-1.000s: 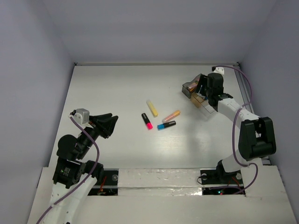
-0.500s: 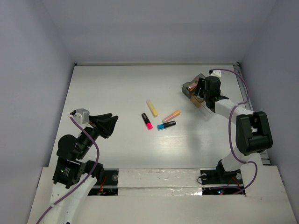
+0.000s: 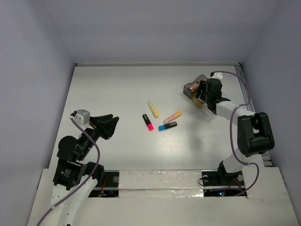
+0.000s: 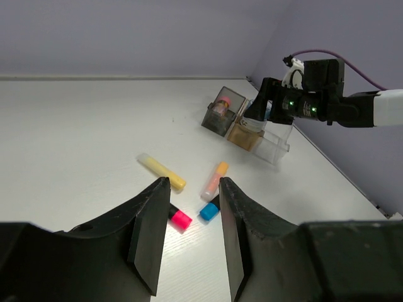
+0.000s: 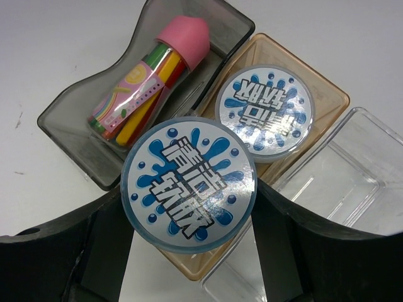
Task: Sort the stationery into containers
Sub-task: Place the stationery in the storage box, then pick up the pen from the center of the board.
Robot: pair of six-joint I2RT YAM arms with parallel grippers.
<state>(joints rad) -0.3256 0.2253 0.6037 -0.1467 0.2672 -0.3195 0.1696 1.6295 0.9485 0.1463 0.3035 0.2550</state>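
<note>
**While one roll hangs clamped over the trays, four highlighters lie mid-table**

Over at the far right of the table [image 3: 117, 84], the right gripper [image 5: 189, 200] has its two fingers pressed against the sides of a blue-white roll [image 5: 187, 182], printed face up. From the wrist camera the roll covers the seam between the smoky grey tray [image 5: 63, 126] and the amber tray [image 5: 324, 94]. I cannot tell whether it touches either one.

A second roll [image 5: 264, 107] lies flat inside the amber tray, just beyond the gripped one. The pink-capped tube of coloured sticks [image 5: 151, 82] lies slantwise in the grey tray, cap toward the far end. The clear tray [image 5: 340, 170], joined on the amber one's other side, shows only its own floor.

Near the middle of the table lie the yellow highlighter [image 3: 153, 108], the orange highlighter [image 3: 172, 116], the pink-black highlighter [image 3: 148, 122] and the blue-black highlighter [image 3: 167, 126]. They form a loose cluster, well apart from the trays. The blue-black one's blue end lies just beside the orange one's lower end.

The left gripper [image 4: 193, 184] hangs above the near left of the table, pointed toward that cluster. Its jaws are parted with nothing between them.
</note>
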